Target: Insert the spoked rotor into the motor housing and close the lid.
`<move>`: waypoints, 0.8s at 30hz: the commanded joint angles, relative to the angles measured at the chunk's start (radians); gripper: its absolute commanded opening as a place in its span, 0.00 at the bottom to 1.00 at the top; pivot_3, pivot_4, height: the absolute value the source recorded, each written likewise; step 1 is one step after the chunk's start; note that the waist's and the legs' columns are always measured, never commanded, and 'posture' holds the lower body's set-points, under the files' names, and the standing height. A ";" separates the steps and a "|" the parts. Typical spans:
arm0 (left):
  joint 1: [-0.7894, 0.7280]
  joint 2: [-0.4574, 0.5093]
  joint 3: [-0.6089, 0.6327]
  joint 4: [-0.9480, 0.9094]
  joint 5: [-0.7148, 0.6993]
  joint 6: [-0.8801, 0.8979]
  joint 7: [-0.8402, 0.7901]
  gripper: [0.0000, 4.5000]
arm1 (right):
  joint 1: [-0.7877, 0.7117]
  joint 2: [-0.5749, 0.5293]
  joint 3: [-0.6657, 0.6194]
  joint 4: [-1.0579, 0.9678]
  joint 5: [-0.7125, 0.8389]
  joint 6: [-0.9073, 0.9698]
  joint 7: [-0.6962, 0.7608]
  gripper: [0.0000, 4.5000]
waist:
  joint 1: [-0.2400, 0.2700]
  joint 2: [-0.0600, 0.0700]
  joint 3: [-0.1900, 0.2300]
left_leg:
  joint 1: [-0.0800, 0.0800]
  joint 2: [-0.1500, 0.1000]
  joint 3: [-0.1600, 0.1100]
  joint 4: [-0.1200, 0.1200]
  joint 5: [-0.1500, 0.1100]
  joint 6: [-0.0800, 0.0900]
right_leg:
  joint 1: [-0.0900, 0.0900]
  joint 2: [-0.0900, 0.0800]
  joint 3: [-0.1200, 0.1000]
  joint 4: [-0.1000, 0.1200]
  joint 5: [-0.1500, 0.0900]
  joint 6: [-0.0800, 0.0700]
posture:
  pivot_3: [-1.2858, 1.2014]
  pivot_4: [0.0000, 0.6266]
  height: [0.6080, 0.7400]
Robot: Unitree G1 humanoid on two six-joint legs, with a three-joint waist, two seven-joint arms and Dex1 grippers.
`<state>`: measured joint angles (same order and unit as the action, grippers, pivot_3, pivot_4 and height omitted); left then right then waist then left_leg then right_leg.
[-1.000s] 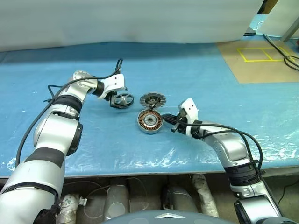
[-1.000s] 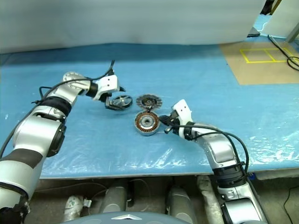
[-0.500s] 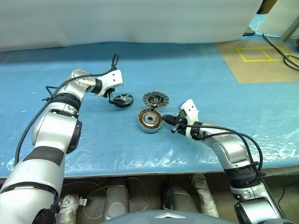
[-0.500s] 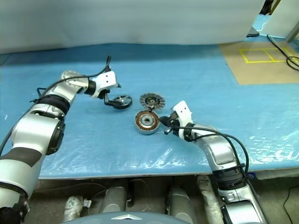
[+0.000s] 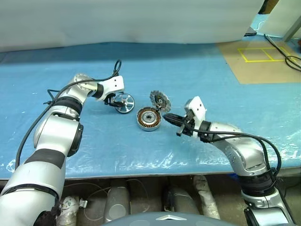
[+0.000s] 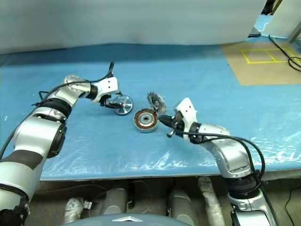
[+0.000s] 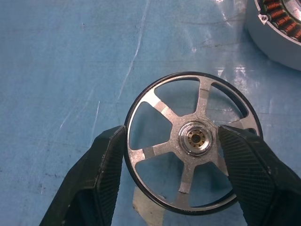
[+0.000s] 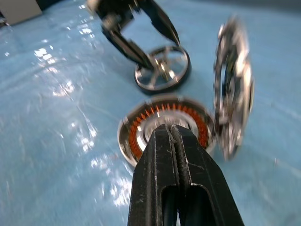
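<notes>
While the spoked rotor is held tilted up between the left gripper fingers — set part open, one at rim, one by hub, right gripper pinched shut, empty — over motor housing, lid tilted on edge beside it

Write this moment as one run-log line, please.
left gripper: part open, holding rotor | right gripper: shut, empty | lid: tilted on edge | housing: open, on table

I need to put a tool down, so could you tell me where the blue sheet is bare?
Bare: the blue sheet behind the parts and toward the right. Crowded: the middle, where spoked rotor, motor housing and tilted lid cluster.
</notes>
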<state>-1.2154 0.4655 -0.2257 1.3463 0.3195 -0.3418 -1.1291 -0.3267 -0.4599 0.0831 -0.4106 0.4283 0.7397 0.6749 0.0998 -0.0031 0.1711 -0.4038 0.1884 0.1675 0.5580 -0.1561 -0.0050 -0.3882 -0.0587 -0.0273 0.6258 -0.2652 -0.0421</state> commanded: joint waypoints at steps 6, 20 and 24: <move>0.010 0.006 0.009 -0.009 -0.003 -0.022 -0.024 0.73 | -0.048 -0.060 -0.072 -0.102 0.098 0.075 0.006 0.00 | 0.010 0.000 0.000 | -0.001 0.000 0.000 0.000 0.000 0.000 | 0.000 0.000 0.000 -0.001 0.000 0.000 | 0.52 0.24 1.00; 0.034 0.013 -0.003 -0.008 0.016 -0.038 -0.028 0.52 | -0.012 -0.074 -0.034 -0.081 0.054 0.047 -0.046 0.00 | 0.008 0.000 0.000 | -0.001 0.000 0.000 -0.001 0.000 0.000 | 0.000 0.000 0.000 -0.001 0.000 0.000 | 0.52 0.24 1.00; 0.044 0.014 -0.007 -0.008 0.018 -0.043 -0.039 0.39 | -0.011 -0.075 -0.031 -0.079 0.047 0.044 -0.048 0.00 | 0.009 0.000 0.000 | 0.001 0.000 0.000 -0.001 0.000 0.000 | 0.001 0.000 0.000 -0.001 0.000 0.000 | 0.52 0.24 1.00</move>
<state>-1.1813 0.4726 -0.2267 1.3415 0.3290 -0.3753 -1.1496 -0.3347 -0.5302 0.0533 -0.4721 0.4749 0.8064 0.6290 0.1086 -0.0033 0.1712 -0.4028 0.1880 0.1671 0.5574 -0.1562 -0.0052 -0.3868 -0.0590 -0.0278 0.6251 -0.2651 -0.0420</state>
